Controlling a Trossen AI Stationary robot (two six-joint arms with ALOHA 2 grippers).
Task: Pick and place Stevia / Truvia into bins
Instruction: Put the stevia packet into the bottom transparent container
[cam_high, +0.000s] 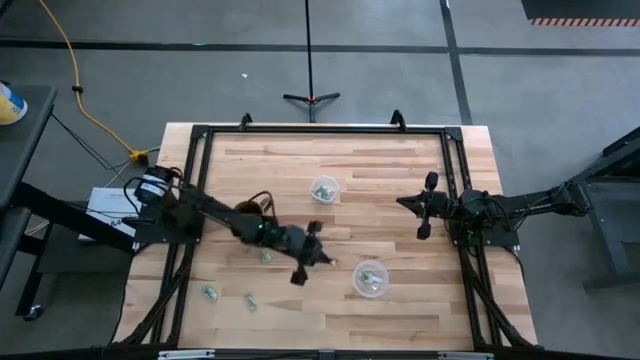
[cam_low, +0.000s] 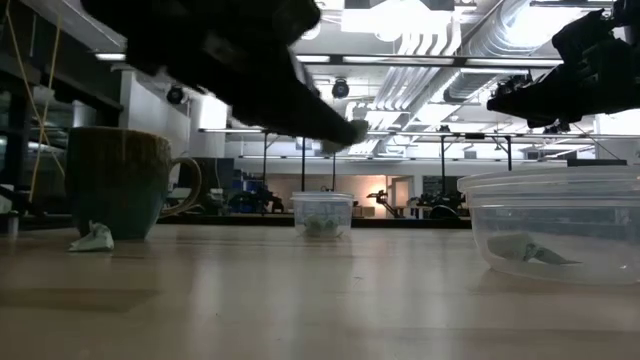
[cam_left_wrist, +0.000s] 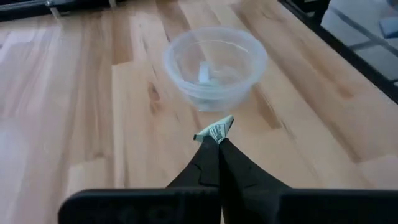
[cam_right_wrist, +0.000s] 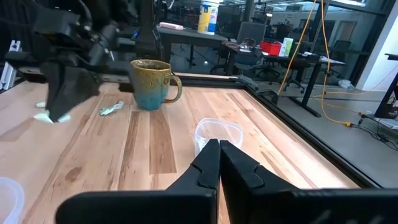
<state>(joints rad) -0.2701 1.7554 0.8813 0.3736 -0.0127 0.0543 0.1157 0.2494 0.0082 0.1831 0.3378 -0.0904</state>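
Left tool pinched closed mid-table; right tool apparently closed, raised.

A brown-and-teal handled mug stands upright on the wooden surface. A yellow cable crosses the grey floor beside a black tripod stand.

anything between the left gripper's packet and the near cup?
Nothing. In the left wrist view, only bare wood separates the packet held by the left gripper from the cup.

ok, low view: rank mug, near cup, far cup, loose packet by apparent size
1. Near cup, inflated by closeness to the camera
2. Mug
3. Far cup, probably the near cup's real size
4. Loose packet beside the mug
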